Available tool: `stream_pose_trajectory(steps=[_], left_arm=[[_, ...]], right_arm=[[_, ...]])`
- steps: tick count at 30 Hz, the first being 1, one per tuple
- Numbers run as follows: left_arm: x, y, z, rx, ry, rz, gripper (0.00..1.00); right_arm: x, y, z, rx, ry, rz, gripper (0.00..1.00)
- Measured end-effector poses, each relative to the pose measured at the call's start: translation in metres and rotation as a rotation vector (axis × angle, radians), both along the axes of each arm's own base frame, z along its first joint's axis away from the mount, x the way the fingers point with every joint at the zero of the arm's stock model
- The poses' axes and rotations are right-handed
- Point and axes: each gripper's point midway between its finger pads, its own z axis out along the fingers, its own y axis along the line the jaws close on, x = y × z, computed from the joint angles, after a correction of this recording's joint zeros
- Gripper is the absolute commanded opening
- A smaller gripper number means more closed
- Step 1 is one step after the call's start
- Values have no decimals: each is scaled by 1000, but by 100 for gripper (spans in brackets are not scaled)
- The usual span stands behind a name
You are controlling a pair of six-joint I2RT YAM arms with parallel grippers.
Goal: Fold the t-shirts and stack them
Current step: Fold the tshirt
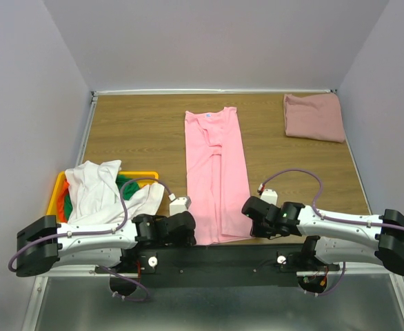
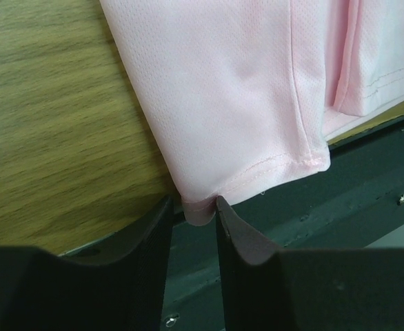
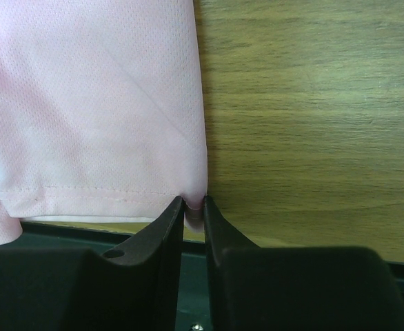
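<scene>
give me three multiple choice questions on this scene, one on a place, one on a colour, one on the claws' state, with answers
1. Where does the dusty rose t-shirt lie? A) far right corner of the table B) near left edge C) between the arms
2. What colour is the t-shirt draped over the yellow bin? A) black B) white C) blue
3. How are the left claw and right claw? A) open in the air B) each around a near hem corner of the bright pink t-shirt C) gripping the bin

1 A: folded by the far right wall. 2 B: the white t-shirt spills over its rim. 3 B: each wrist view shows pink hem in the claw.
</scene>
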Motion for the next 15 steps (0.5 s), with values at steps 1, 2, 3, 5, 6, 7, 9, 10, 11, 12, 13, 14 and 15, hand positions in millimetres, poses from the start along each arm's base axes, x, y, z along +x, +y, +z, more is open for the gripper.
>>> stream_pose_trajectory(steps=[1,2,3,5,6,7,9,10,11,12,13,14,15], left_arm=[[0,0,-1,4,1,0,37],[0,0,-1,9,1,0,36],[0,0,-2,14,2,1,30],[1,0,-3,20,2,0,24],[1,-1,-2,19,0,2,21],[2,-2,-2,18,-1,2,20],[3,-3,-1,14,-5,6,14],[3,-3,0,10,-6,7,12],[4,-4,0,5,-8,8,9],[4,-7,2,-7,-11,9,5],[5,-9,3,-17,-13,9,1],[6,-12,5,-36,-17,10,0],[7,-16,6,-57,-23,10,0]], right_arm=[[0,0,0,1,0,0,24],[0,0,0,2,-1,0,24],[0,0,0,2,-1,0,24],[0,0,0,4,-2,0,23],[0,0,0,4,-2,0,20],[0,0,0,5,-3,1,19],[0,1,0,8,-5,2,16],[0,1,0,9,-5,2,16],[1,1,0,11,-7,2,16],[1,1,1,12,-7,2,15],[1,1,1,13,-7,2,13],[1,1,1,13,-8,2,12],[1,1,1,13,-8,2,9]])
